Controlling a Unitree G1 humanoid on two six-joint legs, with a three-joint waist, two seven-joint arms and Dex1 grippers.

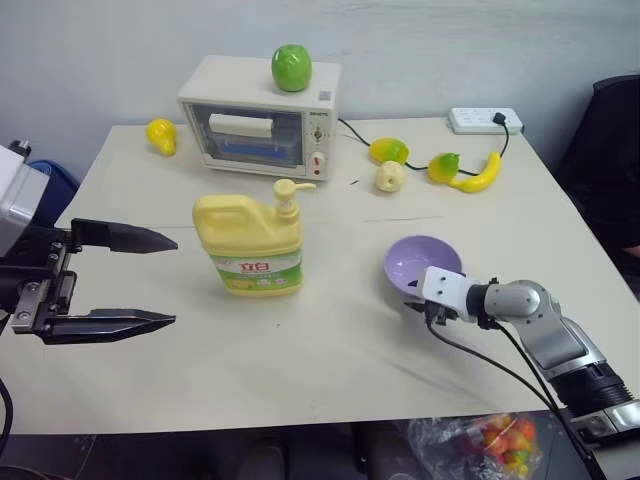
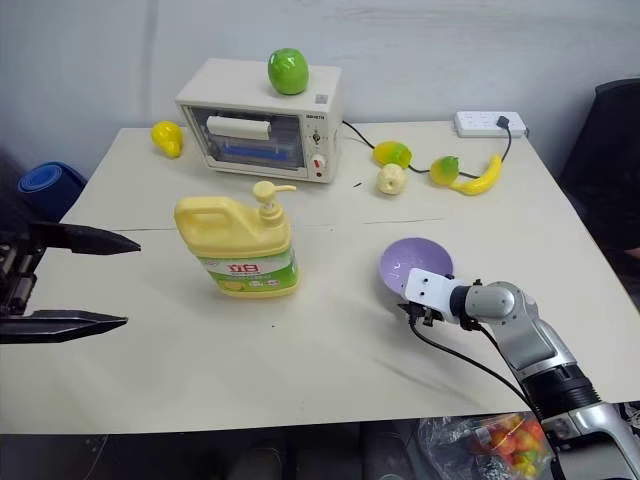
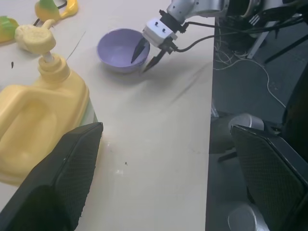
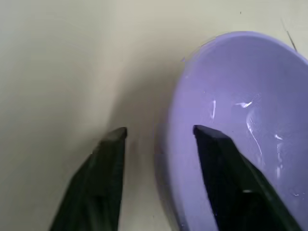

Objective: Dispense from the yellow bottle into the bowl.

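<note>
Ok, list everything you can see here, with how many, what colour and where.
yellow bottle: one, pale yellow with pump top, table middle.
bowl: one, lavender, to the right of the bottle.
toaster oven: one, cream, back of table.
green apple: one, on top of the oven.
yellow fruit: one, left of the oven.
fruit group: several, yellow and green, with a banana, back right.
power strip: one, white, back right corner.
bag of colourful items: one, clear, below the table's near edge.
left end effector: one, black, open, left of the bottle.
right end effector: one, black, open, straddling the bowl's rim.
</note>
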